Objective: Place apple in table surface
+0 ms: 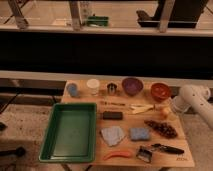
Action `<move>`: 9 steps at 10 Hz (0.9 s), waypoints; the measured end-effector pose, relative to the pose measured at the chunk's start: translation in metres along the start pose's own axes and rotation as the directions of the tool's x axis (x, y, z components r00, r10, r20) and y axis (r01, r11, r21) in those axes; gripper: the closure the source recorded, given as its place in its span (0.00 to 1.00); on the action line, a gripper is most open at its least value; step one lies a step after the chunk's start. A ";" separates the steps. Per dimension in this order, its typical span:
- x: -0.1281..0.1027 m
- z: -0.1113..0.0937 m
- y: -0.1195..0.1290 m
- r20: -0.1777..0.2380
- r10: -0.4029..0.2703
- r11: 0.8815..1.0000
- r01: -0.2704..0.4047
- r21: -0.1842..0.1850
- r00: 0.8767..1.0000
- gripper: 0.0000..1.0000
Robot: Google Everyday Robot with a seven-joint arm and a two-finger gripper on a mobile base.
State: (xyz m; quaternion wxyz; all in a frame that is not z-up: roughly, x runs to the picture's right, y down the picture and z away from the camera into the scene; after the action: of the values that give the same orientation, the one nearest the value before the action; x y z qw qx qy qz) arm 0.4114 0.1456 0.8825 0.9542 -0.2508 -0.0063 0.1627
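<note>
The apple (pixel 165 111), small and yellow-orange, sits at about 3 o'clock on the table surface (pixel 80 99), close to its right edge.

The light wooden top carries everything else. One green tray (pixel 69 131) fills the 8 o'clock quarter.

The white arm (pixel 195 100) comes in from 3 o'clock, bent at a thick rounded joint and angled down toward the table. The gripper (pixel 173 111) is just beside the apple on its right. Whether it clasps the fruit or has let go, I cannot tell.

Two bowls stand along the far edge: a purple bowl (pixel 132 85) at 12 o'clock and a reddish-orange bowl (pixel 160 91) at 1 o'clock.

Three cups line up left of them — a blue cup (pixel 72 89) at 10 o'clock, a white cup (pixel 93 85) and a metal cup (pixel 112 88) toward 11.

One dark bunch of grapes (pixel 161 128) lies at 4 o'clock, below the apple.

Two blue-grey pads (pixel 112 135) rest side by side near 6 o'clock.

One black block (pixel 112 115) lies at the centre, and one pale yellow piece (pixel 142 107) lies to the left of the apple.

One orange carrot-like thing (pixel 118 155) lies at 6 o'clock by the near edge — one black-handled tool (pixel 167 148) is at 5.
</note>
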 end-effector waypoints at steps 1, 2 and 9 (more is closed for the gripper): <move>-0.001 -0.001 -0.001 0.004 -0.003 1.000 0.003 0.001 1.000 0.20; -0.005 0.000 -0.002 0.006 -0.009 1.000 0.009 0.001 1.000 0.20; -0.008 0.007 -0.007 0.010 -0.012 1.000 0.013 -0.021 1.000 0.74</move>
State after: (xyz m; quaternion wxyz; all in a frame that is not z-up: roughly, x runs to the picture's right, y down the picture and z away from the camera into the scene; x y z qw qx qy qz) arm 0.4057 0.1407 0.8924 0.9525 -0.2599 -0.0145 0.1579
